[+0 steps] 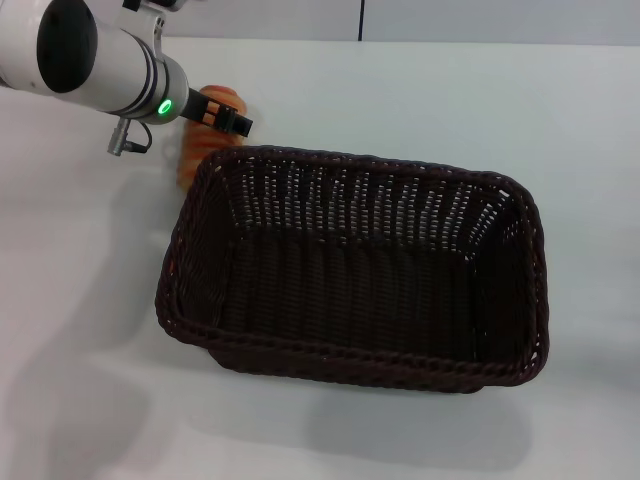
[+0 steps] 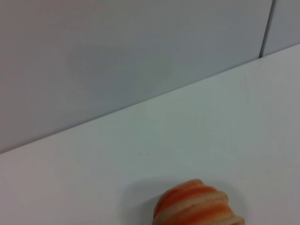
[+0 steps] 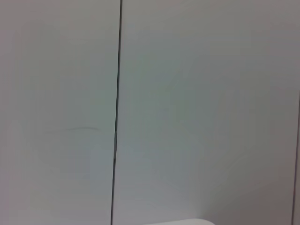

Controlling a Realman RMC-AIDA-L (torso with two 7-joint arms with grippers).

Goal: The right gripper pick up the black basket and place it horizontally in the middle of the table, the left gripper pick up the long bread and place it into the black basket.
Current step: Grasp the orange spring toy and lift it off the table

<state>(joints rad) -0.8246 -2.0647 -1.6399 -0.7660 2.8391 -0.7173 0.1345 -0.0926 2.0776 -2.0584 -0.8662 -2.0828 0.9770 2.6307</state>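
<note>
The black basket (image 1: 350,270) lies lengthwise across the middle of the white table (image 1: 80,330), open side up, with nothing in it. The long bread (image 1: 188,160), orange with cream stripes, is just beyond the basket's far left corner, and the arm partly covers it. My left gripper (image 1: 228,120), on the silver-grey arm with the green light, is right over the bread. In the left wrist view one end of the bread (image 2: 197,206) shows close by, with its shadow on the table. The right gripper is out of view.
A pale wall (image 1: 450,18) with a dark vertical seam runs along the table's far edge (image 2: 140,105). The right wrist view shows only that wall (image 3: 187,117) and its seam. Bare tabletop surrounds the basket on the left, right and near sides.
</note>
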